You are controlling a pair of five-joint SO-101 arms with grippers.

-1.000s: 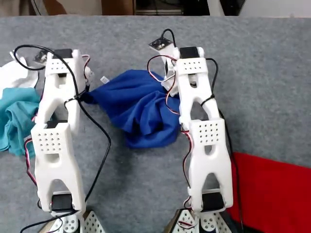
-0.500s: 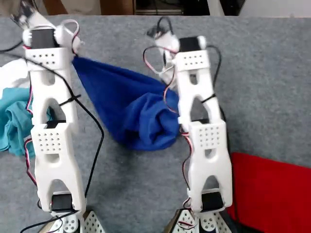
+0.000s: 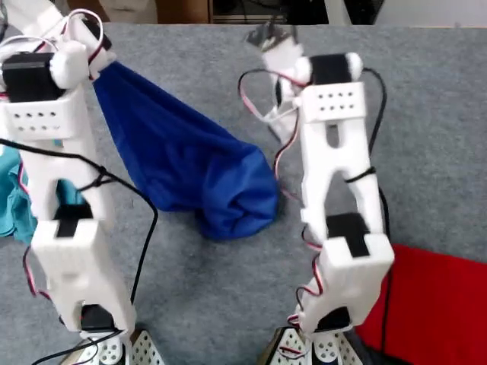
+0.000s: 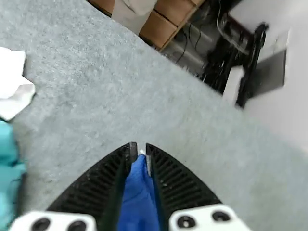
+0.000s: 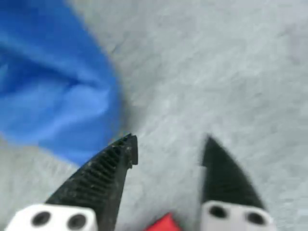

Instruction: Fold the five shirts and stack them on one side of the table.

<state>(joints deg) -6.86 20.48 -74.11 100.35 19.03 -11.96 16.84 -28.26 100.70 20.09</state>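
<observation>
While the left hand [image 4: 138, 147] is closed narrowly on an edge of the blue shirt [image 3: 183, 160], we see that the shirt hangs from it in a long slanted drape. The upper end is pinched between the black jaws, high over the far left part of the grey worktop [image 3: 426, 114]. The lower end lies bunched on the worktop between the two arms, just beside the right arm. In the left wrist view a strip of blue cloth runs down between the two jaws.

We see the right hand [image 5: 168, 154] wide open and holding nothing. Its two black fingers [image 5: 113, 168] are well apart over bare grey surface, and the blue shirt lies near one of them without touching it.

A teal shirt [image 3: 11, 198] lies crumpled at the left edge of the worktop, partly hidden behind the left arm, and a white cloth [image 4: 12, 86] lies just beyond it. A red shirt [image 3: 434, 304] lies flat at the near right corner, beside the base of the right arm.
</observation>
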